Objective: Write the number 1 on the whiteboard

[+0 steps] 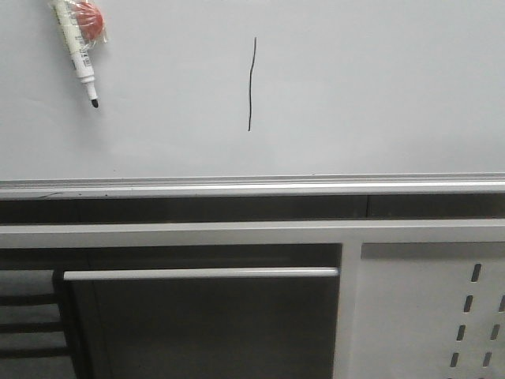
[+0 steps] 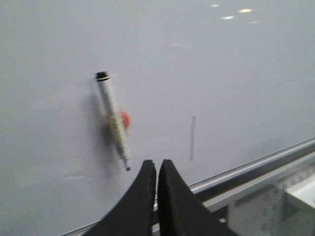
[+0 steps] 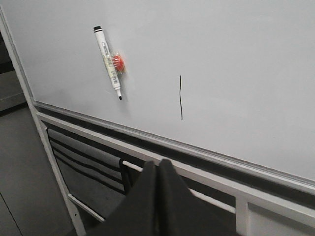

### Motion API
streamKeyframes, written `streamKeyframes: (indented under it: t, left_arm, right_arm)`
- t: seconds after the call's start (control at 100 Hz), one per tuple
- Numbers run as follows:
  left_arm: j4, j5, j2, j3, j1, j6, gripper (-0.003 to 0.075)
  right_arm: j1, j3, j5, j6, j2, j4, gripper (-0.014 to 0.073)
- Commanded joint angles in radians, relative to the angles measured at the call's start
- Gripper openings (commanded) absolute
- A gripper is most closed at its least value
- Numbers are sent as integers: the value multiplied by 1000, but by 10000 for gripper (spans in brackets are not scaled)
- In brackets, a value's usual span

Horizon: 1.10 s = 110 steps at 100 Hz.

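Number 1 (image 1: 251,84) drawn mid-whiteboard (image 1: 379,87).
A marker (image 1: 78,49) sticks to the board at its 10 o'clock, well apart from the stroke; left gripper (image 2: 156,169) and right gripper (image 3: 158,167) are both clenched, empty.

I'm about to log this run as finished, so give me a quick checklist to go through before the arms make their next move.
1. The number 1 is drawn on the whiteboard: ok, one thin black, nearly vertical stroke.
2. Stroke is unsmudged: ok in the front and right wrist views.
3. The marker is released: ok, it sits on the board by an orange-red holder, no gripper touching it.
4. Marker is capped: not ok, its black tip is bare.
5. The left gripper is empty: ok, jaws together, nothing between them.
6. The right gripper is empty: ok, jaws together, off the board.
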Motion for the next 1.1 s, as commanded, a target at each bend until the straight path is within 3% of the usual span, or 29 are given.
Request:
streamKeyframes:
  t: [0.0, 0.17, 0.38, 0.75, 1.09]
  left_arm:
    - [156, -74, 22, 10, 114, -172, -20]
    - [339, -74, -34, 101, 262, -408, -20]
    - [285, -121, -92, 218, 298, -410, -20]
    - [243, -91, -92, 214, 340, -405, -20]
    - [312, -97, -92, 214, 500, -405, -20]
  right_arm:
    - [-6, -25, -67, -1, -12, 19, -53]
    - [-6, -25, -67, -1, -12, 19, -53]
    - [-6, -25, -67, -1, -12, 19, -53]
    - [-6, -25, -69, -1, -10, 19, -53]
    - [-6, -25, -71, -1, -10, 19, -53]
